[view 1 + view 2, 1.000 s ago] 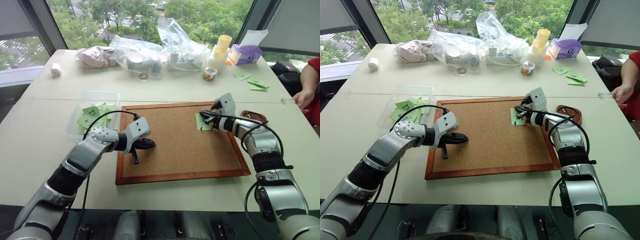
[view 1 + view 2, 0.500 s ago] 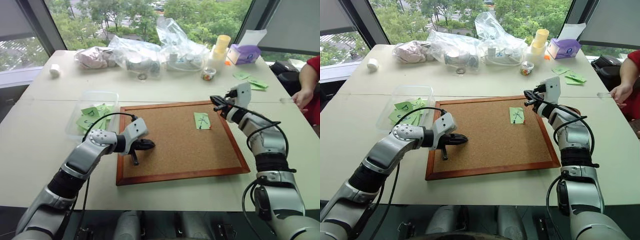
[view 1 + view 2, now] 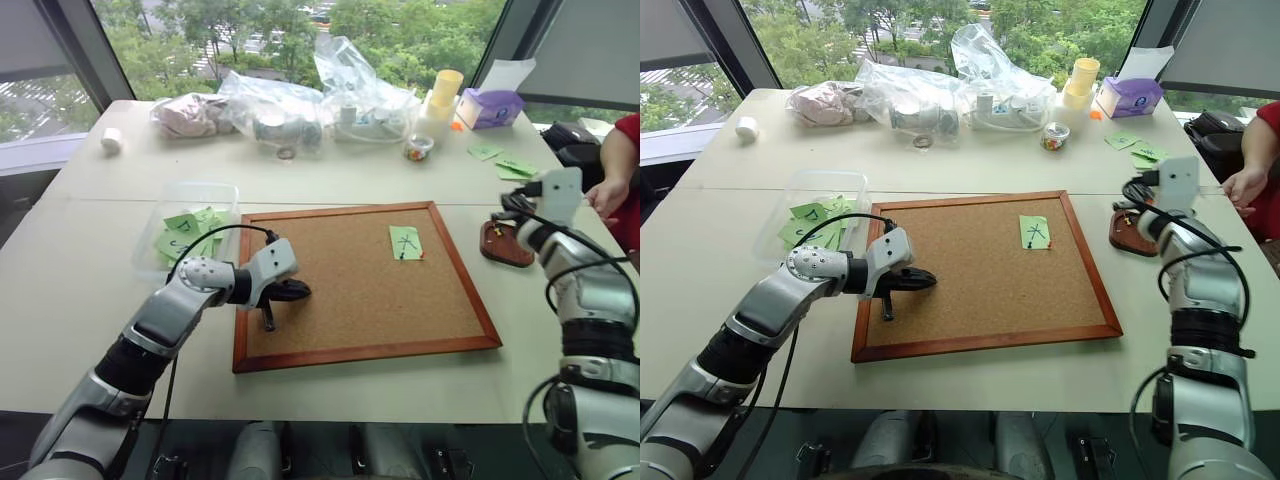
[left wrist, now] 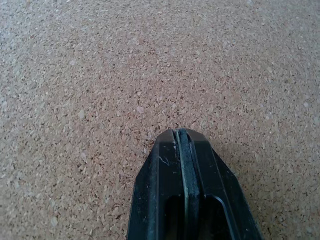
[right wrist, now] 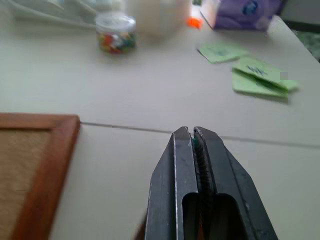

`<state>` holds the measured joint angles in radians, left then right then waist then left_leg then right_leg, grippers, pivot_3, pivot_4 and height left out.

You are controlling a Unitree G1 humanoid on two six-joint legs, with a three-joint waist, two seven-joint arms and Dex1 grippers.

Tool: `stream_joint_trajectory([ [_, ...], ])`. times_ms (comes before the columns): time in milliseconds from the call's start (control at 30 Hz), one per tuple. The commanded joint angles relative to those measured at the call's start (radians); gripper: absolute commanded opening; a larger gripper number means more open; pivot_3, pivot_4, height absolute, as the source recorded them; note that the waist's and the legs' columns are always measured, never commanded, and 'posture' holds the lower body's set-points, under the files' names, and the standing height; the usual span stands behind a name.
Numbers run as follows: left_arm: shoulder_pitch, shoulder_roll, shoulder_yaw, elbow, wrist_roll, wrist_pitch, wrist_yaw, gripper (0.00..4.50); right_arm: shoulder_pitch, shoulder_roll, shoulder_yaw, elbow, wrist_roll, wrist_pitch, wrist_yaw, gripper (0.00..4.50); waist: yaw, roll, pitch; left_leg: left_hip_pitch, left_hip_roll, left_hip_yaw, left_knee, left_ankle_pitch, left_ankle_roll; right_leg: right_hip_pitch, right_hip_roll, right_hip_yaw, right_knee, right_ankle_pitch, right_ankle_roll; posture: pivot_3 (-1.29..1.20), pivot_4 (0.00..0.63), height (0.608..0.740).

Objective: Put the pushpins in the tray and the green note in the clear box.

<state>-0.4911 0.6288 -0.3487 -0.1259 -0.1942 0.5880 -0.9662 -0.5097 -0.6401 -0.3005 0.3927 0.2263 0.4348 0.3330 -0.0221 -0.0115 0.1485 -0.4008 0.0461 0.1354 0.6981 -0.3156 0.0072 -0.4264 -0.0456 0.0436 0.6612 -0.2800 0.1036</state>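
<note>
my right tool [image 3: 508,206] hangs just above the far edge of the tray [image 3: 506,245], which sits on the tabletop [image 3: 350,170] just off the right side of the corkboard [image 3: 365,282]; its fingers are pressed together, and a speck of green between the tips in the right wrist view may be a pushpin head, though i can't be sure. i judge the drop is almost straight down and slightly toward me. the green note [image 3: 405,242] lies near the board's far right corner, long axis running away from me, with my closed, empty left tool [image 3: 290,291] resting on the cork nearer the clear box [image 3: 196,222] at the left.
</note>
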Motion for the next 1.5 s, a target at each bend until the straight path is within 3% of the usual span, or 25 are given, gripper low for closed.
stream_joint_trajectory([
  [33, -0.009, 0.009, -0.017, 0.019, 0.033, -0.004, -0.011, 0.00, -0.003, -0.006, -0.010, -0.033, 0.003, 0.039, -0.007, 0.03, -0.001, 0.003, 0.000, 0.001, 0.000, 0.000, 0.000, 0.000, 0.000, 0.000, 0.000, 0.000, 0.000, 0.000, 0.000, 0.00, 0.150, 0.735],
  [367, -0.025, 0.018, 0.001, 0.014, 0.043, -0.006, -0.033, 0.00, 0.002, 0.009, -0.030, -0.001, 0.032, 0.088, 0.013, 0.03, 0.001, 0.003, 0.000, 0.001, 0.000, 0.000, 0.000, 0.001, -0.001, 0.000, 0.001, 0.001, 0.001, 0.000, 0.000, 0.00, 0.150, 0.735],
  [467, -0.018, 0.015, 0.001, 0.007, 0.043, -0.001, -0.032, 0.00, 0.004, 0.009, -0.033, 0.001, 0.038, 0.095, 0.013, 0.88, 0.001, 0.003, 0.000, 0.001, 0.000, 0.000, 0.000, 0.001, -0.001, 0.000, 0.001, 0.001, 0.001, 0.000, 0.000, 0.00, 0.150, 0.735],
  [667, -0.009, 0.010, 0.001, -0.007, 0.039, 0.009, -0.028, 0.00, 0.010, 0.006, -0.052, -0.009, 0.057, 0.106, 0.010, 3.77, 0.001, 0.003, 0.000, 0.001, 0.000, 0.000, 0.000, 0.001, -0.001, 0.000, 0.001, 0.001, 0.001, 0.000, 0.000, 0.00, 0.150, 0.735],
  [733, -0.008, 0.010, 0.001, -0.006, 0.039, 0.009, -0.028, 0.00, 0.010, 0.008, -0.063, -0.018, 0.067, 0.113, 0.012, 4.35, 0.001, 0.003, 0.000, 0.001, 0.000, 0.000, 0.000, 0.001, -0.001, 0.000, 0.001, 0.001, 0.001, 0.000, 0.000, 0.00, 0.150, 0.735],
  [1100, -0.006, 0.003, -0.002, -0.002, 0.039, 0.004, -0.029, 0.00, -0.023, 0.064, -0.259, -0.127, 0.314, 0.272, -0.005, 4.35, 0.002, 0.003, 0.000, 0.001, 0.001, 0.000, 0.000, 0.001, -0.001, 0.000, 0.001, 0.001, 0.001, 0.000, 0.000, 0.00, 0.150, 0.735],
  [1500, -0.005, -0.007, -0.007, -0.004, 0.040, 0.006, -0.029, 0.00, 0.058, 0.014, -0.122, -0.113, 0.138, 0.164, -0.025, 4.35, 0.002, 0.003, 0.000, 0.001, 0.000, 0.000, 0.000, 0.000, -0.001, 0.000, 0.001, 0.001, 0.001, 0.000, 0.000, 0.00, 0.150, 0.735],
])
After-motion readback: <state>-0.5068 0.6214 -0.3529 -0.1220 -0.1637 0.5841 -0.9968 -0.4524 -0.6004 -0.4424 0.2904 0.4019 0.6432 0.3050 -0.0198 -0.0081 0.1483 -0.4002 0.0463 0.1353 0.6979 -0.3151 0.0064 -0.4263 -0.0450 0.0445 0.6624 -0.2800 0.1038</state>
